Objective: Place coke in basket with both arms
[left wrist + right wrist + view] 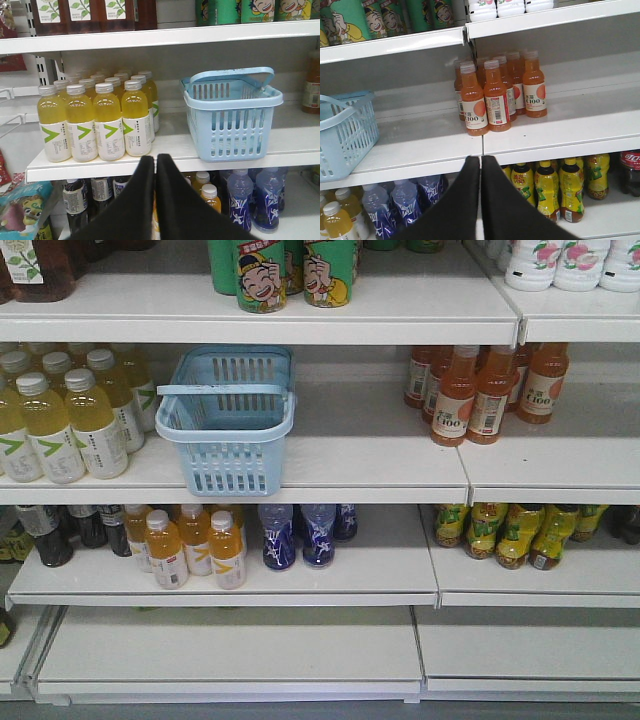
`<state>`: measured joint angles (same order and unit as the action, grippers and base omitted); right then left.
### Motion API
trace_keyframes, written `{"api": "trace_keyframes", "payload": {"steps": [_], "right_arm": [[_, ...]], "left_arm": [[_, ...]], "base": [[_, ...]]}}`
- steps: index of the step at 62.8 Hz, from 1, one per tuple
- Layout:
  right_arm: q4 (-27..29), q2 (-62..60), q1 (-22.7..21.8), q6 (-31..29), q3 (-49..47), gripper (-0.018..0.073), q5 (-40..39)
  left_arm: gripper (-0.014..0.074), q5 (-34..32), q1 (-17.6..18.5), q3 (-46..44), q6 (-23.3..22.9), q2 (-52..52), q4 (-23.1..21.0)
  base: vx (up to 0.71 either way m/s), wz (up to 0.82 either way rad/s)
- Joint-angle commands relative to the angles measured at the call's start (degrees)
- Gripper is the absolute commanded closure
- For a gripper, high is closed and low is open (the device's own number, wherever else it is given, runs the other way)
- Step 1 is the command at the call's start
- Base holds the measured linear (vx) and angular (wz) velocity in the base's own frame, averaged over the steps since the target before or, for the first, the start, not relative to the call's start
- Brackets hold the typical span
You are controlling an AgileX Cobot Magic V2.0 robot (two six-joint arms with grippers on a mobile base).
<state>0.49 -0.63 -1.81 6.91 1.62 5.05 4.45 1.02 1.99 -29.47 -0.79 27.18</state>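
The pale blue slotted basket (235,468) stands on the middle shelf, handle folded across its top, and nothing shows inside it. It also appears in the left wrist view as the basket (235,131), up and right of my left gripper (155,159), which is shut and holds nothing. At the left edge of the right wrist view is the basket (345,142); my right gripper (480,160) is shut and empty in front of the shelf seam. Neither arm appears in the front view. The coke is at the right edge of the right wrist view.
Yellow drink bottles (60,425) stand left of the basket and orange C100 bottles (480,390) to its right. Green cans (290,275) fill the shelf above. Below are blue bottles (300,535), orange juice (190,545), yellow tea (555,187) and a dark red-labelled cola bottle (631,172).
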Motion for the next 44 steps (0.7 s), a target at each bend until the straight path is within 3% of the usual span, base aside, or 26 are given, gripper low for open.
{"api": "trace_keyframes", "payload": {"steps": [1, 44], "right_arm": [[-0.49, -0.7, 0.12, 0.04, 0.43, 0.0564, -4.02], [-0.49, -0.7, 0.12, 0.04, 0.43, 0.0564, -4.01]], "left_arm": [[0.0602, -3.71, 0.04, -1.85, -0.03, -0.76, -0.49], [0.0602, -3.71, 0.04, -1.85, -0.03, -0.76, -0.49]], "base": [[0.05, -0.01], [0.03, -0.01]]}}
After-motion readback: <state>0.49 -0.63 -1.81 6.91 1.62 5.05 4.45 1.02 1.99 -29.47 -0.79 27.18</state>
